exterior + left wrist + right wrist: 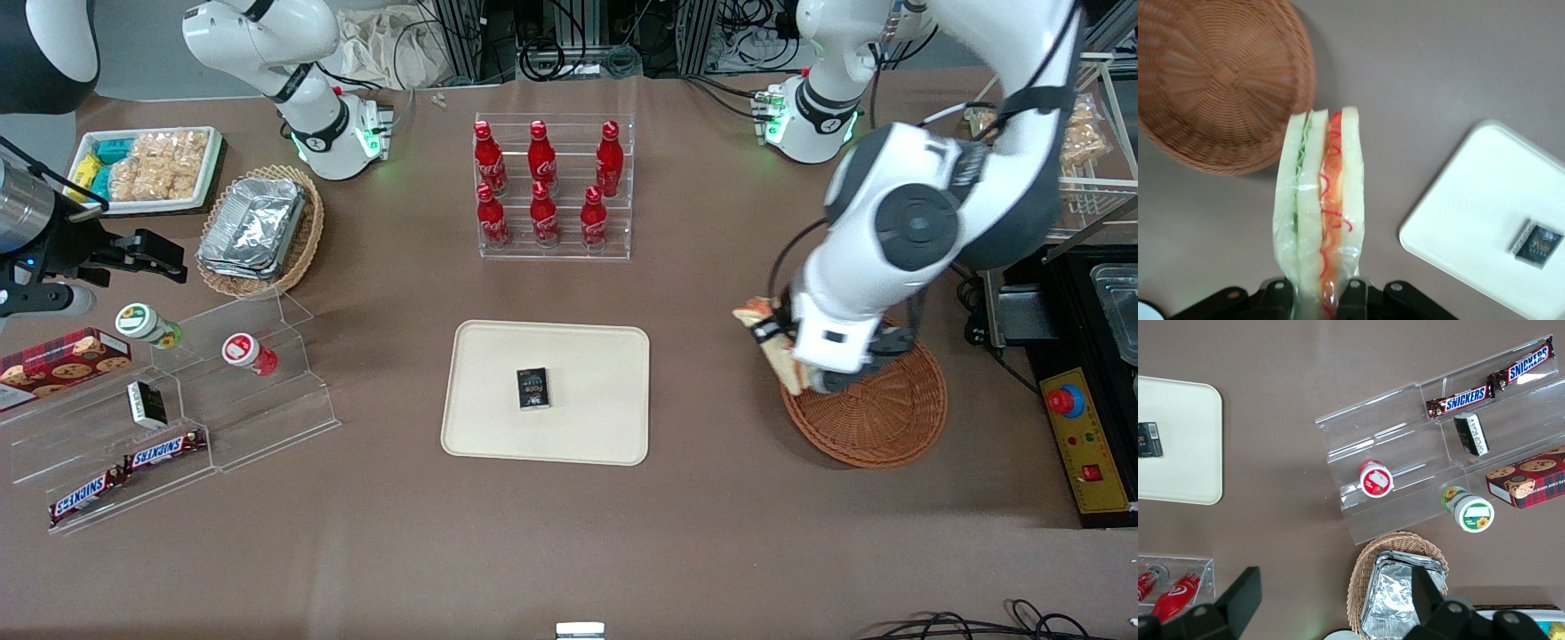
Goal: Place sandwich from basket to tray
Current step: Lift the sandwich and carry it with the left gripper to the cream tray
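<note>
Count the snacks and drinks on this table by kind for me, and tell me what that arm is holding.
Cola bottles: 6
Snickers bars: 2
Lidded cups: 2
Cookie boxes: 1
Small dark packs: 2
Sandwich: 1
Total: 14
The gripper is shut on the sandwich, above the table between the basket and the tray.

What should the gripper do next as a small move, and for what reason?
Probably carry it sideways toward the tray. The gripper is shut on the sandwich, lifted clear of the basket, and the tray holds only a small dark packet.
</note>
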### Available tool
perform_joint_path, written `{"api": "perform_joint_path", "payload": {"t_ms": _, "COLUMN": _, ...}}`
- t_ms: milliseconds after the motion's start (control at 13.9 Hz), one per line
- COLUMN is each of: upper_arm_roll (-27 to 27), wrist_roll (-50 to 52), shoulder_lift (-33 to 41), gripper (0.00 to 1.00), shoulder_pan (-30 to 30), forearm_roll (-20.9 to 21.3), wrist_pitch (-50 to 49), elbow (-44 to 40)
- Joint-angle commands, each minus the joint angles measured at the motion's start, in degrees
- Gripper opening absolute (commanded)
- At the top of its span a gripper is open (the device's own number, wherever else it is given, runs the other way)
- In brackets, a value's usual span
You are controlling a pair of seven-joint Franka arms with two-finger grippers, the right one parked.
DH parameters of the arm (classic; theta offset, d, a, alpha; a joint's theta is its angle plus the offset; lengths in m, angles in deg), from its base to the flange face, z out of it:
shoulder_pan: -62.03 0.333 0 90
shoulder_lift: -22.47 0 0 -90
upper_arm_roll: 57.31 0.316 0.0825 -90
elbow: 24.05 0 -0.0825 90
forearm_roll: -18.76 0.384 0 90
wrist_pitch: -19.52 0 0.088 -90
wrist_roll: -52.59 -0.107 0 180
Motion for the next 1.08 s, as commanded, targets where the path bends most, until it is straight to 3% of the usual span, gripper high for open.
{"api": "perform_joint_path", "payload": {"t_ms": 0, "upper_arm_roll": 0.2, "wrist_roll": -1.0, "shoulder_lift": -6.4, "gripper": 0.00, "shoulder_pan": -6.5, "forearm_roll": 1.8, "wrist_pitch": -0.4, "elbow": -5.0}}
{"api": "perform_joint_path", "payload": {"t_ms": 216, "upper_arm_roll": 0.2, "wrist_roll": -1.0, "shoulder_lift": -12.1, "gripper": 0.00, "shoulder_pan": -12.4, "forearm_roll": 7.0, "wrist_pitch": 1.4, "elbow": -8.0}}
{"api": "perform_joint_path", "payload": {"t_ms": 505, "upper_arm_roll": 0.2, "wrist_roll": -1.8, "shoulder_lift": -16.7, "gripper": 0.00, "shoulder_pan": -14.2, "forearm_roll": 9.7, "wrist_pitch": 9.4, "elbow": -7.3}}
{"api": "perform_joint_path", "payload": {"t_ms": 866, "upper_arm_roll": 0.3, "wrist_roll": -10.3, "shoulder_lift": -25.9, "gripper": 0.00, "shoulder_pan": -14.8, "forearm_roll": 13.2, "wrist_pitch": 30.0, "elbow": -7.4}}
{"api": "perform_joint_path", "payload": {"t_ms": 1010, "upper_arm_roll": 0.4, "wrist_roll": -12.0, "shoulder_lift": -28.7, "gripper": 0.00, "shoulder_pan": -14.9, "forearm_roll": 13.9, "wrist_pitch": 33.9, "elbow": -7.5}}
